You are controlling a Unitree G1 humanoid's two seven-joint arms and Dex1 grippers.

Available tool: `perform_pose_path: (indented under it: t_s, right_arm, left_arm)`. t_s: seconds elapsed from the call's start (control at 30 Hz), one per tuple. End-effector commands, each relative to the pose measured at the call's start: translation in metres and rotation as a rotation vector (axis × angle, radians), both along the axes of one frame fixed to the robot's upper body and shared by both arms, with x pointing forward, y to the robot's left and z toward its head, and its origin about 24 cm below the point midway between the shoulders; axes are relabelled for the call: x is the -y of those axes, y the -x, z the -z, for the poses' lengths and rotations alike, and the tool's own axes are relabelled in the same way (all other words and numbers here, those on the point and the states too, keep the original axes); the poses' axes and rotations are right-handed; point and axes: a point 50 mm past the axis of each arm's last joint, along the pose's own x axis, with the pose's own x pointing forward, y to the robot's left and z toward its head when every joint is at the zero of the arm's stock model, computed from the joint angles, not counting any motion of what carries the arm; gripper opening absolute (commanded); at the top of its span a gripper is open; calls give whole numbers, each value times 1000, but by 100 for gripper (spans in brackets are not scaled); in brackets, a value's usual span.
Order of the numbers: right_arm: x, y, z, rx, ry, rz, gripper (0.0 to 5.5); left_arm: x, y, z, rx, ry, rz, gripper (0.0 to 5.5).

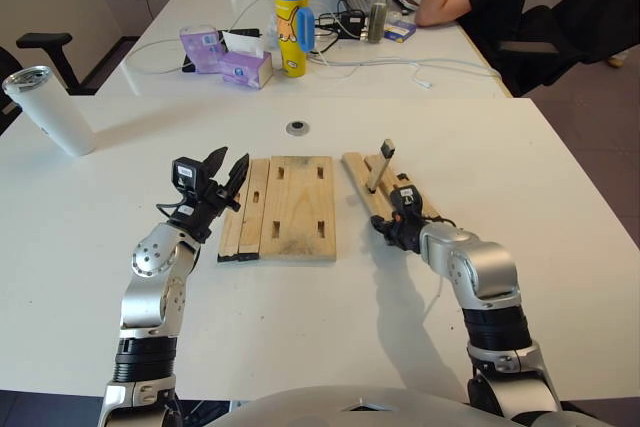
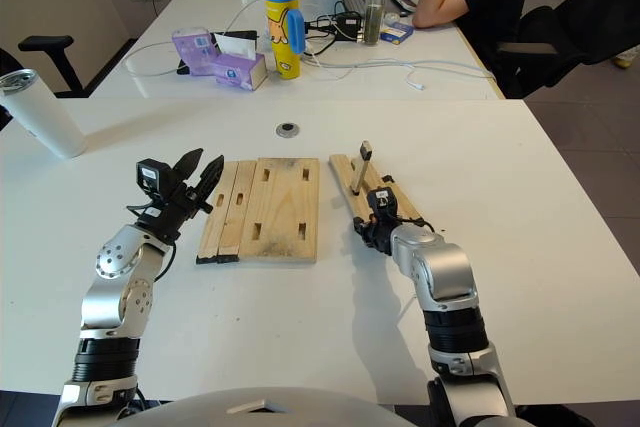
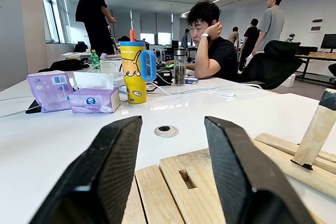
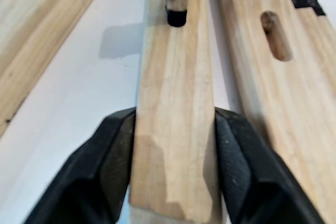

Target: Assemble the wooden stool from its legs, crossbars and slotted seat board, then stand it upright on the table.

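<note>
Step in hand: early assembly, on the leg pieces right of centre in the head frame. Nothing is joined to the seat board (image 1: 300,209) yet; it lies flat mid-frame with its slots up. My right gripper (image 4: 176,114) is clenched on the near end of a leg plank (image 4: 173,66), one finger on each long edge, and the plank lies flat on the table (image 1: 530,167). A short stick (image 1: 379,167) stands a bit tilted on that plank's far part, seemingly seated in a hole, dark tip on top. A slotted plank (image 4: 273,51) lies just beside the held one, on the side away from the seat board. My left gripper (image 1: 230,161) is spread wide and holds nothing. It is poised high above the table, near the upper end of two slats (image 1: 245,209), which lie against the seat board's left edge. I judge the task barely begun, with one stick already set in a plank. The next move calls for a firm hold on the plank and for lining up the stick's free end with the slotted plank's hole. The left should steady the mating piece. Risk: the stick looks loose and could tip out.
</note>
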Motion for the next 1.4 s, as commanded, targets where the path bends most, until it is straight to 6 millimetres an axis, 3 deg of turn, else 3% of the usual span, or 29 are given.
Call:
perform_pose_path:
  t_s: [0.03, 0.27, 0.37, 0.57, 0.73, 0.87, 1.17, 1.4]
  right_arm:
    - [-1, -1, 10, -40, 16, 3, 219]
    - [-1, -12, -2, 82, 28, -3, 219]
    - [-4, -19, -17, 211, 62, -43, 219]
    - [-13, -24, -43, 448, 96, -179, 219]
    - [-24, -23, -64, 615, 90, -290, 219]
    - [-33, -18, -84, 744, 21, -356, 215]
    - [-48, -1, -97, 781, -158, -534, 215]
    - [-51, 10, -94, 723, -239, -626, 215]
  left_arm:
    - [2, -2, -2, -4, 7, 10, 220]
    - [3, -4, -4, -35, 147, 5, 220]
    - [6, -6, -10, -76, 392, 1, 220]
    - [26, -5, -9, -200, 693, 88, 220]
    - [47, -1, -5, -342, 825, 204, 220]
    - [47, -2, -14, -355, 939, 246, 275]
    - [41, -8, -29, -326, 1076, 271, 406]
    - [40, -8, -46, -270, 1127, 321, 406]
